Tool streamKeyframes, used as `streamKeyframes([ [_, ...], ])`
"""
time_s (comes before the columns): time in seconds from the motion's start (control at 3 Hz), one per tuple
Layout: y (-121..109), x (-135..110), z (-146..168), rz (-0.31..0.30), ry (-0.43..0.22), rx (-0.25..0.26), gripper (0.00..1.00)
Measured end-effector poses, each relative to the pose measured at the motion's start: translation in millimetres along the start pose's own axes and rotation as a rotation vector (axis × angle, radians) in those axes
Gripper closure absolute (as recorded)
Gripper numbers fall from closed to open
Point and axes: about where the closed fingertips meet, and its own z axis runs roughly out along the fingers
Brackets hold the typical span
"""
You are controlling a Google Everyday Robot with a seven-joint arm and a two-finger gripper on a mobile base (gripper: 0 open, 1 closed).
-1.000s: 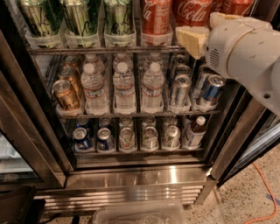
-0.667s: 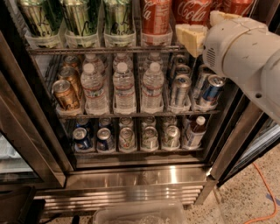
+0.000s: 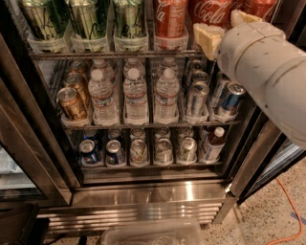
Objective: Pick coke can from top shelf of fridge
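Three red coke cans (image 3: 169,16) (image 3: 215,8) (image 3: 258,7) stand in clear trays on the top shelf (image 3: 110,55), a thin wire rack across the fridge (image 3: 143,194). My gripper (image 3: 224,28) is at the top right, at shelf height, in front of the middle and right coke cans. Its cream fingers (image 3: 208,40) stand apart, one in front of the middle can and one further right. It is open and holds nothing. My white arm (image 3: 267,72) hides the right end of the shelves.
Green-and-silver cans (image 3: 86,19) fill the left of the top shelf. Below are gold cans (image 3: 71,103), water bottles (image 3: 136,95) and slim blue-silver cans (image 3: 229,98). Small cans (image 3: 138,150) line the lowest rack. An orange cable (image 3: 287,206) lies on the floor at right.
My gripper and arm have shifted slightly closer to the coke cans. Nothing on the shelves has moved.
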Motion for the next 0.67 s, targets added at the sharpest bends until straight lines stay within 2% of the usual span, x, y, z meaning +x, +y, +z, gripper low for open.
streamKeyframes([
  [0.67,-8.7,12.4,2.5,0.013,-0.014,0.059,0.37],
])
